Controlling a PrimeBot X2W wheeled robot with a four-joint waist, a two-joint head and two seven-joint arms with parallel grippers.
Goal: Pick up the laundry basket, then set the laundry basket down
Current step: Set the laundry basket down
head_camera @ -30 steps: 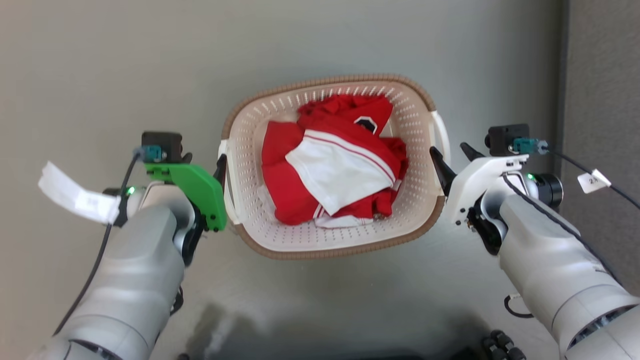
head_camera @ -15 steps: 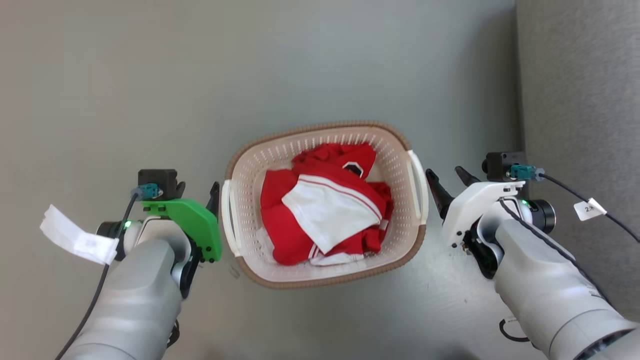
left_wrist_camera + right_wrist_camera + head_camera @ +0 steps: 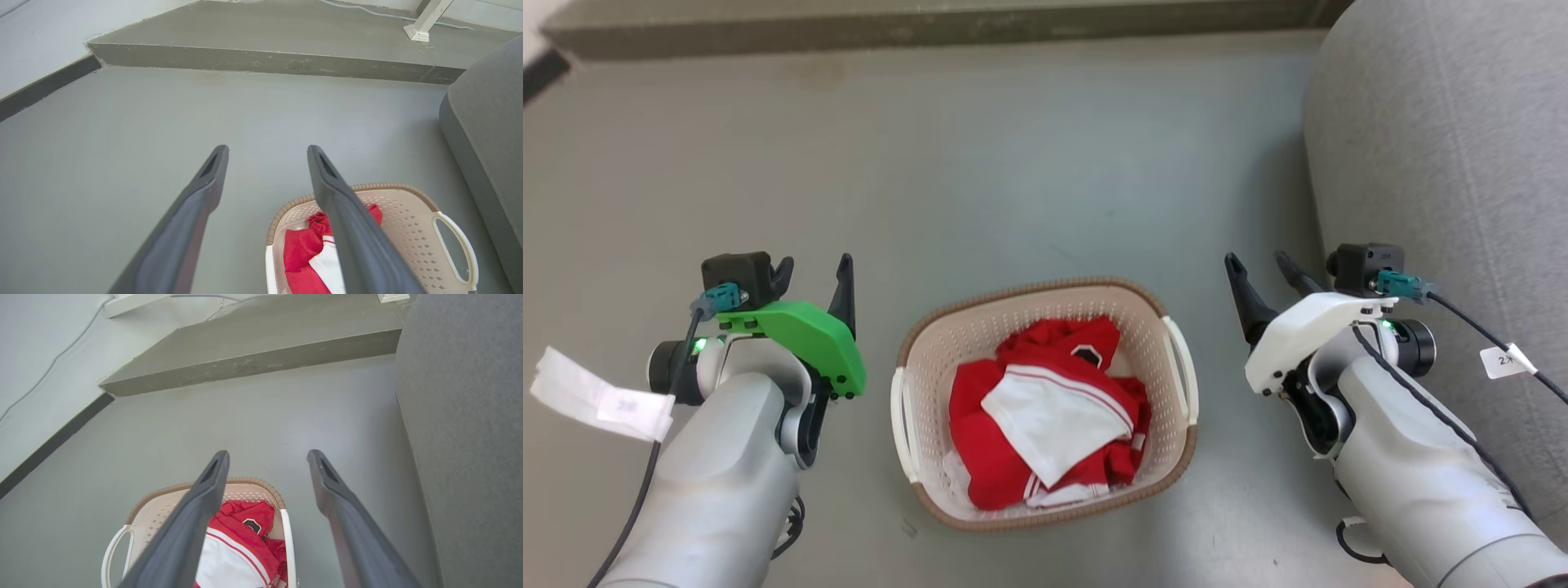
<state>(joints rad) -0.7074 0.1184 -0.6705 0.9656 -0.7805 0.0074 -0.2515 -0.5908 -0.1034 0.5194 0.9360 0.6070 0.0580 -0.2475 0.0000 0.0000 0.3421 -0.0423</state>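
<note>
Sitting on the floor [image 3: 1029, 163] between the arms, the laundry basket [image 3: 980, 335] lies with its long axis crosswise, a white handle [image 3: 900, 425] facing each side. Left gripper [image 3: 815, 273] and right gripper [image 3: 1258, 269] hang spread and empty, apart from it, about equally near, fingertips past its far rim.

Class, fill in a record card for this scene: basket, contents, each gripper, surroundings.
basket: cream with a brown rim, on the floor between the two grippers, held by neither
contents: red and white clothes, crumpled
left gripper: open, left of the basket, clear of it
right gripper: open, right of the basket, clear of it
surroundings: grey upholstered furniture on the right; low step beyond
</note>
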